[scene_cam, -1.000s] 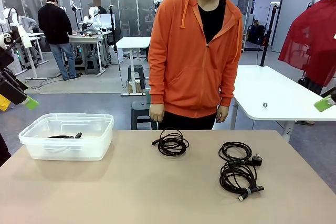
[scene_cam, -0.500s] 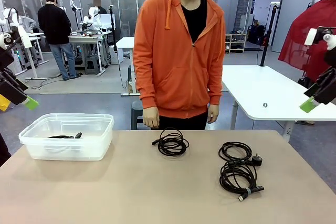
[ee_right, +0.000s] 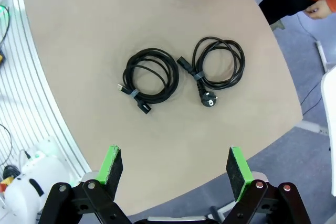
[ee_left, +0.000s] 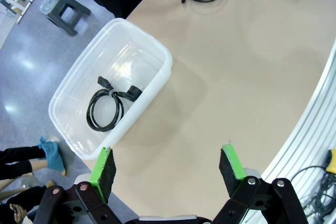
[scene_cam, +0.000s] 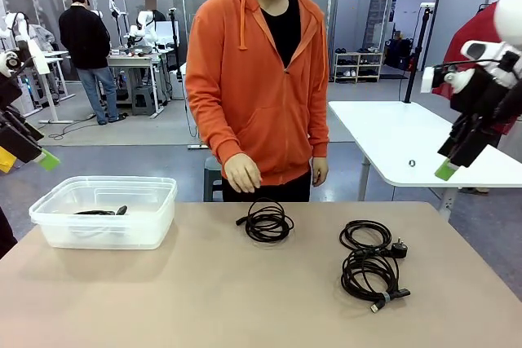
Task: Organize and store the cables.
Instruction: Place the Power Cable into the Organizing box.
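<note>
1. Beige tabletop in a large workshop. A person in an orange hoodie stands at its far side.
2. At our left end sits a clear plastic bin. One stored cable, a bound black coil, lies on the bin's floor.
3. Three more black cables lie out on the table. The middle coil rests near the far edge, and the person's hand hovers above it without touching it.
4. Toward our right lie the far coil, which has a round plug, and the near coil, bound by a tie. They sit just beside each other. We cannot tell whether their plug ends touch.
5. Our left gripper hangs high over the table beside the bin, jaws spread wide and holding nothing.
6. Our right gripper is raised high over the pair of coils, also spread wide and empty.
7. We judge the storing barely begun, with the right arm's descent onto one of the pair as the likely step in hand.
8. To do it well, we would:
   - come straight down over the tied part of the near coil, where the loops are bunched;
   - close across the whole bundle, not a single strand;
   - lift clear before travelling, so that the neighbour's plug is not dragged along.
</note>
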Robot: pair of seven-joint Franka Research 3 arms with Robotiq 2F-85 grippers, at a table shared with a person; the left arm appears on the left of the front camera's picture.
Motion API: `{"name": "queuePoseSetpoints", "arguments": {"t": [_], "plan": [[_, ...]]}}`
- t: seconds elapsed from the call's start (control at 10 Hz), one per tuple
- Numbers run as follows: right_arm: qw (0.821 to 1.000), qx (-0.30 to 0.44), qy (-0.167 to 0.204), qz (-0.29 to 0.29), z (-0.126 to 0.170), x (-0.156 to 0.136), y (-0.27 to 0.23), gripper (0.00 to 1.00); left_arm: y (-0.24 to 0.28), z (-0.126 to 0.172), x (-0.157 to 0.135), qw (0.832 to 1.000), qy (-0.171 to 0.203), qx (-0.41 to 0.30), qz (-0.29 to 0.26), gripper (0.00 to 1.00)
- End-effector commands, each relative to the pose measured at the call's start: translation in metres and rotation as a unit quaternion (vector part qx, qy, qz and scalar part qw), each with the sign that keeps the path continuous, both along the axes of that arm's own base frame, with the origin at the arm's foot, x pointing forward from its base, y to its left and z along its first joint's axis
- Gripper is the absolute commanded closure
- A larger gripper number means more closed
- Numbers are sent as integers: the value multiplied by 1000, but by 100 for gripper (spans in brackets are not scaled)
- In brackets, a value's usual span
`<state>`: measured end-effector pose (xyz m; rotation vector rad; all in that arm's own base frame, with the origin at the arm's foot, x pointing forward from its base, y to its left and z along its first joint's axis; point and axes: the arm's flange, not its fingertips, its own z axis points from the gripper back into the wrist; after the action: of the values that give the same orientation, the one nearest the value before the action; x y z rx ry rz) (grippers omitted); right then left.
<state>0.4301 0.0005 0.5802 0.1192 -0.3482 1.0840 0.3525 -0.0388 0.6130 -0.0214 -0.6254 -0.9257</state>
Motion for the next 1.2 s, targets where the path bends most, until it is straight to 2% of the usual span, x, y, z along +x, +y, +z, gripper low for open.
{"name": "queuePoseSetpoints", "arguments": {"t": [0.0,0.2,0.5,0.6,0.7,1.0,1.1], "plan": [[998,-50,-20,45,-5,24,5,0,-1,1,0,1000,-1,0,8,0],[994,-65,-17,83,-16,37,13,0,-1,1,0,1000,-1,0,8,0],[990,-70,-22,120,-22,36,15,0,-1,1,0,1000,-1,0,8,0],[990,-62,-28,123,-22,33,16,0,-1,1,0,1000,-1,0,8,0],[993,-63,-12,104,-23,36,19,0,-1,1,0,1000,-1,0,8,0],[992,-64,-14,110,-23,36,18,0,-1,1,0,1000,-1,0,8,0],[990,-66,2,126,-31,49,16,0,-1,1,0,1000,-1,0,8,0]]}}
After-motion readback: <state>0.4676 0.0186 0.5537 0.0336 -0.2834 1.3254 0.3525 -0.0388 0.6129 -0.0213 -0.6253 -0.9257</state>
